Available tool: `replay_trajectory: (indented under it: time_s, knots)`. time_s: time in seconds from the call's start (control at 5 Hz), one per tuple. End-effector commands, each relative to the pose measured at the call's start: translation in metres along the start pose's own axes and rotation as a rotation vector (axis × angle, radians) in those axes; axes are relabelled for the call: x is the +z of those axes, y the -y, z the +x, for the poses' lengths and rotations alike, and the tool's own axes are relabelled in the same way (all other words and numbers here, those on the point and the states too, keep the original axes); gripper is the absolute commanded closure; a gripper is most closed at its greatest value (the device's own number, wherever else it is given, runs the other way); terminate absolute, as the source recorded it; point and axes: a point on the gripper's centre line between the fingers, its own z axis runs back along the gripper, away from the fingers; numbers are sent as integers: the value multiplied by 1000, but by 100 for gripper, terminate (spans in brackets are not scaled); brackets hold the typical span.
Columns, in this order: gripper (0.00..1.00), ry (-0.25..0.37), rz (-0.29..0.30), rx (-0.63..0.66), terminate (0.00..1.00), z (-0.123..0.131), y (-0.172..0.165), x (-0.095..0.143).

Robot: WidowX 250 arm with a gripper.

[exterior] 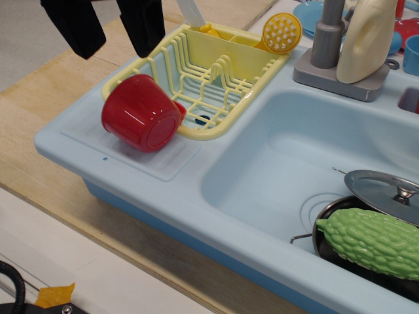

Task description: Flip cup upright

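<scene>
The glossy red cup point(140, 113) lies tipped on its side on the light blue drainboard point(85, 140), its base toward the camera and right, leaning against the yellow dish rack point(203, 78). Its small handle pokes out at the right by the rack. My gripper point(118, 36) hangs at the top left, above and behind the cup, with its two black fingers point(84, 29) spread apart and nothing between them. It does not touch the cup.
The blue sink basin point(294, 163) lies to the right, with a pot point(327, 229) holding a green bitter gourd point(370, 239) and a steel lid point(386, 190). A grey faucet point(327, 39), cream bottle point(366, 39) and yellow scrubber point(281, 31) stand behind. Wooden table point(39, 98) at left.
</scene>
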Motion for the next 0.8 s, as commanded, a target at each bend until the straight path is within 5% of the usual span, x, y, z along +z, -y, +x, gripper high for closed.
replay_trajectory:
  time_s: [0.0,0.6]
  knots:
    - [0,-15,-31,39,0,0,-9,-9]
    - [0,-45,-95,44,0,0,-8,-34]
